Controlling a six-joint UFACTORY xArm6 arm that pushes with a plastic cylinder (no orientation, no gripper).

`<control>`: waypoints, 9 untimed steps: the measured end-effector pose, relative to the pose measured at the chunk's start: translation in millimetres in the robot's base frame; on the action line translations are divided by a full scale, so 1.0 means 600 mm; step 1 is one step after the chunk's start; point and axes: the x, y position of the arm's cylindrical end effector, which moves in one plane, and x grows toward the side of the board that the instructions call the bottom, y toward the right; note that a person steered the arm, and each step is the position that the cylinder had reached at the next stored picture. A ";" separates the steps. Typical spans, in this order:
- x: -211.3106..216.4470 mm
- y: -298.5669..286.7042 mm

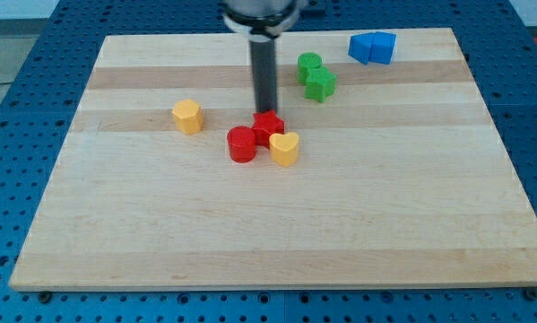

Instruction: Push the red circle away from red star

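Note:
The red circle [242, 144] lies near the board's middle, touching the red star [269, 126] on the star's lower left. A yellow heart [284, 148] touches the star's lower right. My tip [265, 111] comes down from the view's top and ends at the star's upper edge, just behind it. The tip is above and to the right of the red circle, with the star between them.
A yellow hexagon [187, 117] lies to the left. A green circle [309, 65] and a green star [320, 84] sit at the upper right of the middle. Two blue blocks [373, 48] rest near the top right edge of the wooden board [160, 224].

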 end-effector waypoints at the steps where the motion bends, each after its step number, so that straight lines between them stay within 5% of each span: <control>1: 0.046 -0.006; 3: 0.143 -0.094; 9: 0.207 -0.220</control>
